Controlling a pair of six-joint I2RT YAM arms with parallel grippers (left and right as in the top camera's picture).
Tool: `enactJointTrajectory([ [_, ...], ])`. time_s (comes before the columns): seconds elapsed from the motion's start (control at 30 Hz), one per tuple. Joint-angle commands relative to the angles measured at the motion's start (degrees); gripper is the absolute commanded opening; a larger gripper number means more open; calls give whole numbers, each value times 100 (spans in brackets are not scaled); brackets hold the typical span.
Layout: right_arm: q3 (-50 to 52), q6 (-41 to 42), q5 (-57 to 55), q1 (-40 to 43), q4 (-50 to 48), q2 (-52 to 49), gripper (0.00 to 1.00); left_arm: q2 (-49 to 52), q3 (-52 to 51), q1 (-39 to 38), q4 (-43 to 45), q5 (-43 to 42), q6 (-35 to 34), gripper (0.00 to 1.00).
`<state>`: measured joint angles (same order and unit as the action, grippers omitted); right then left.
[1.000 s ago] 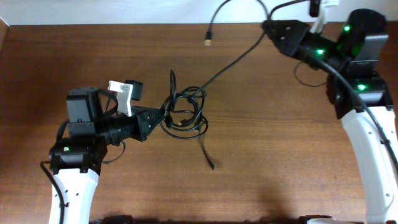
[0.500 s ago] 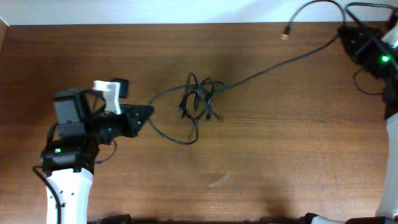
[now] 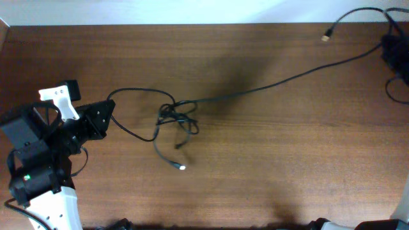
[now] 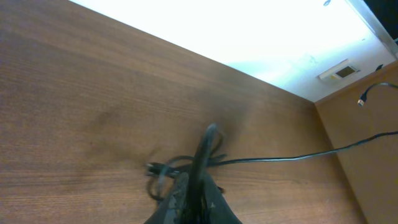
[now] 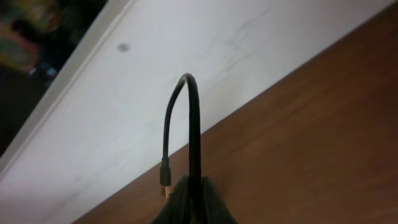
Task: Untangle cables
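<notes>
The thin black cables (image 3: 176, 118) form a small knot at the table's middle left. One strand (image 3: 275, 82) runs taut to the far right, where my right gripper (image 3: 391, 46) sits at the frame edge; its gold plug end (image 3: 326, 36) hangs free. In the right wrist view my right gripper (image 5: 194, 190) is shut on that cable (image 5: 194, 124), its plug (image 5: 165, 180) beside it. My left gripper (image 3: 108, 108) is just opening at another strand (image 3: 131, 93); in the left wrist view the cable is near the fingertips. A loose end with a plug (image 3: 181, 167) lies below the knot.
The white wall edge (image 3: 192, 11) borders the table's far side. The left arm's body (image 3: 38, 160) stands at the lower left. A thicker black robot cable (image 3: 396, 89) loops at the far right edge.
Both arms have pulled apart, left going left and right going right. The cable between them has drawn out straight, and the knot has slid left and tightened smaller.
</notes>
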<state>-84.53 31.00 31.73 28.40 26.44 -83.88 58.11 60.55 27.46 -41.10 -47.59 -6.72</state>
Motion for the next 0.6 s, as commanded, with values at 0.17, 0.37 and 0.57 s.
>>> enactJointTrajectory([
  [0.17,-98,-256,-1338,879,168,9,4,-81,160,35,39,-105,-11,9],
  [0.37,-98,-575,-1895,1213,638,9,4,-83,160,35,37,-107,-11,10],
  [0.57,-98,-570,588,706,216,9,4,-81,160,35,35,-669,-11,37],
])
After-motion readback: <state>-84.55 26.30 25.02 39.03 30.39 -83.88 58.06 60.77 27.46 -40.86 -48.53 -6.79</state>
